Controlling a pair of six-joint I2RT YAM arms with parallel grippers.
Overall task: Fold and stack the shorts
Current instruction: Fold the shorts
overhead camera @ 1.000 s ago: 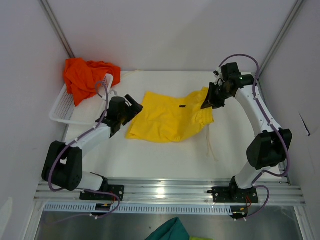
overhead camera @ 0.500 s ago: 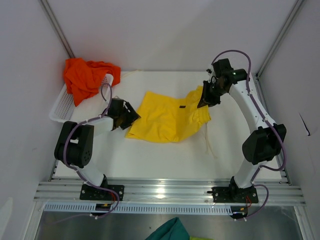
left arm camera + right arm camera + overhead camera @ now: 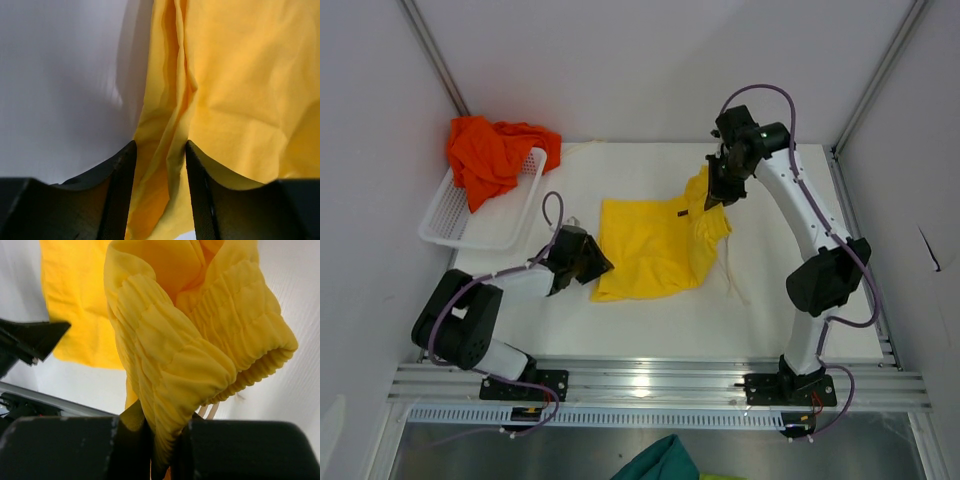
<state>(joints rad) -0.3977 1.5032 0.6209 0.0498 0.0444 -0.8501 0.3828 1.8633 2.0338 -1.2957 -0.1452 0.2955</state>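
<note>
Fingers (image 3: 117,200) on your L gripper (image 3: 600,267) are straddling 1 hem fold of the yellow shorts (image 3: 645,250), partway open, not pinching yet. Fabric's thin, floppy & light, so you're wanting hem + waistband corners. Long axis is running L-R mid-table, waistband pointing far-right, where your R gripper (image 3: 713,198) is clamping it, lifted. Orange pair (image 3: 485,155) is lying in the basket (image 3: 445,225).

a white table (image 3: 650,330) fills a small booth. plain pale walls close it in: a back wall (image 3: 650,70), a left wall (image 3: 365,200) and a right wall (image 3: 920,150). thin grey metal posts (image 3: 435,60) slant up the two back corners. an aluminium rail (image 3: 660,385) edges the near side, with a bright glare on it. the light is even and soft. below the rail lies a dull grey surface (image 3: 470,450).
</note>
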